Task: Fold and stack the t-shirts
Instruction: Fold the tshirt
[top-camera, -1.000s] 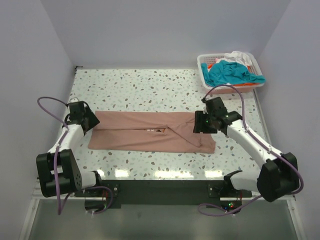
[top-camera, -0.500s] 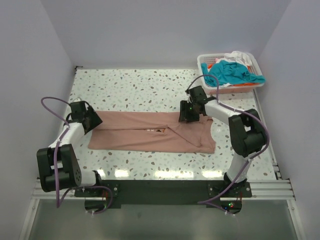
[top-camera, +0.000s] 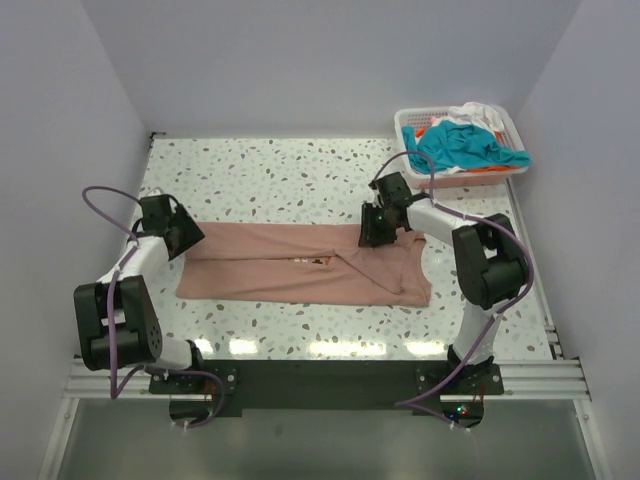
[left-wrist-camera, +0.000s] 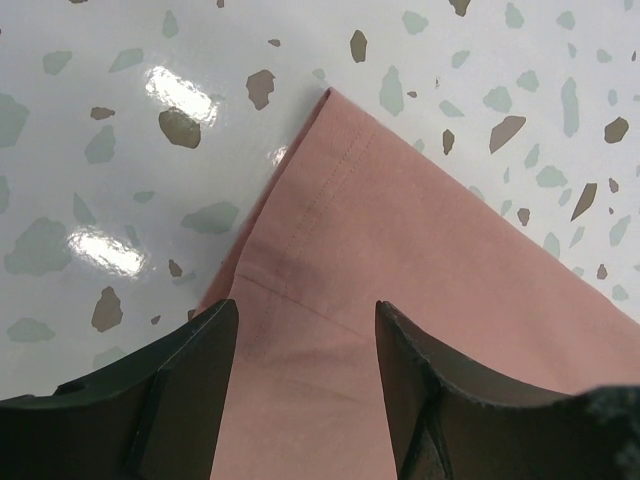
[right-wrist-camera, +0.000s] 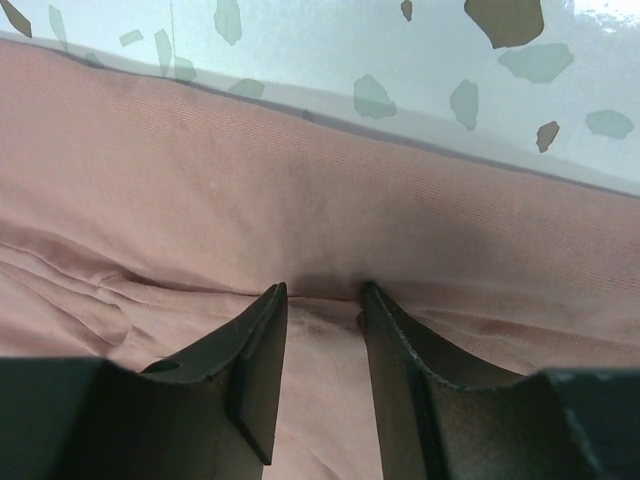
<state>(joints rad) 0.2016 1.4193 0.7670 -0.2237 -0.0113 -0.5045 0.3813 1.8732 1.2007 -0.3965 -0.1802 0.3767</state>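
Observation:
A dusty pink t-shirt (top-camera: 280, 265), folded into a long band, lies flat across the middle of the table. My left gripper (top-camera: 188, 243) is at its far left corner. In the left wrist view the left gripper (left-wrist-camera: 305, 318) is open, with the jaws straddling the hemmed corner of the shirt (left-wrist-camera: 420, 260). My right gripper (top-camera: 370, 235) is on the shirt's far edge, right of the middle. In the right wrist view the right gripper (right-wrist-camera: 320, 295) is pressed onto the cloth (right-wrist-camera: 300, 200) with a narrow gap between the jaws and a slight pucker of cloth in it.
A white lattice basket (top-camera: 405, 125) stands at the far right corner. It holds a teal t-shirt (top-camera: 455, 148), a white one (top-camera: 480, 113) and an orange one (top-camera: 490, 170). Lilac walls close in the speckled table (top-camera: 300, 170) on three sides.
My right gripper moved left and away from me, from the shirt's right end to its far edge, and has stayed there. My left gripper shifted slightly farther away at the left corner.

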